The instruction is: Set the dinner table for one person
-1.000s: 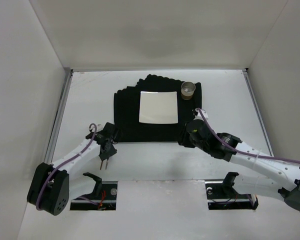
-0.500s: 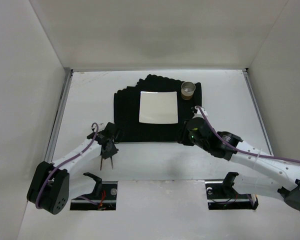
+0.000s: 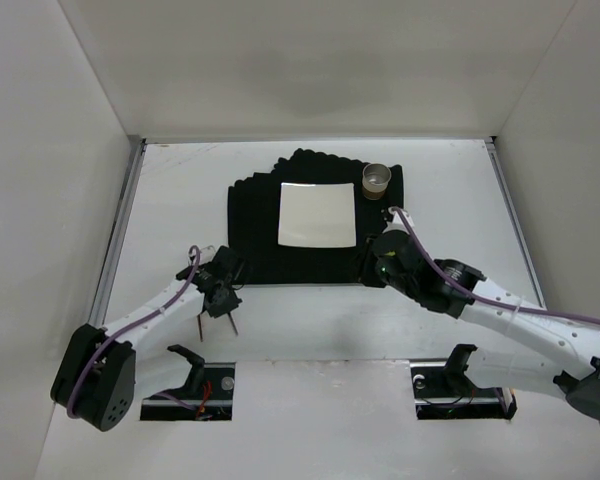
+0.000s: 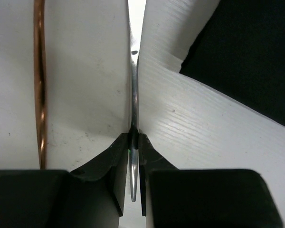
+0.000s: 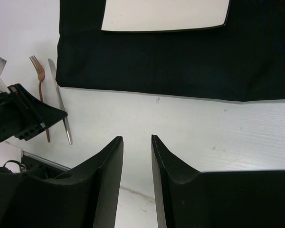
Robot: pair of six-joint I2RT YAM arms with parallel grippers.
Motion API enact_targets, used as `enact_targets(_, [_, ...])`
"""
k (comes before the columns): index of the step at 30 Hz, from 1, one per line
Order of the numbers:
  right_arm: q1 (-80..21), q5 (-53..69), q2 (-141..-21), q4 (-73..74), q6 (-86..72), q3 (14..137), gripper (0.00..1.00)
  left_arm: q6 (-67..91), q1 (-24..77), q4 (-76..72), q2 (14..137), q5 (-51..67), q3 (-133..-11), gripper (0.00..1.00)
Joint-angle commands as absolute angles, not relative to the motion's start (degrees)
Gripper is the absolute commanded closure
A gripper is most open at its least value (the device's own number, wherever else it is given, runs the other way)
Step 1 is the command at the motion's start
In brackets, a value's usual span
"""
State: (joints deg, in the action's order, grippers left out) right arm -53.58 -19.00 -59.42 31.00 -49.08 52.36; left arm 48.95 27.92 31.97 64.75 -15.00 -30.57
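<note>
My left gripper (image 3: 223,298) is shut on a silver knife (image 3: 232,322) just off the near left corner of the black placemat (image 3: 255,230). In the left wrist view the gripper (image 4: 134,138) pinches the knife (image 4: 133,90) edge-on. A copper fork (image 3: 201,325) lies on the white dinner table (image 3: 450,200) beside it and also shows in the left wrist view (image 4: 39,85). A white square plate (image 3: 318,214) and a small cup (image 3: 377,179) sit on the placemat. My right gripper (image 3: 372,270) is open and empty at the placemat's near right edge, as the right wrist view (image 5: 137,138) shows.
White walls close in the table on the left, right and far sides. The arm bases stand at the near edge. The right wrist view shows the placemat (image 5: 156,61), plate (image 5: 166,14), fork (image 5: 40,90), knife (image 5: 61,111) and left gripper (image 5: 23,118).
My left gripper has shifted slightly right, and the knife has swung away from the fork. My right gripper has edged a little toward the placemat.
</note>
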Motion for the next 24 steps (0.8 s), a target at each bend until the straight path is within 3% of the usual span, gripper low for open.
enact_targets(1, [-53.22, -18.81, -60.47, 28.65, -48.95, 54.84, 0.64, 47.73, 29.22, 34.18, 61.88, -14.5, -33.12, 0.98])
enact_targets(16, [-47.43, -16.09, -58.98, 28.83, -47.37, 55.72, 0.64, 47.55, 33.61, 51.06, 56.16, -17.84, -48.06, 1.0])
enact_targets(24, [-35.92, -14.94, -55.37, 34.79, -44.92, 60.28, 0.62, 50.1, 45.03, 42.29, 70.55, -16.0, -64.32, 1.0])
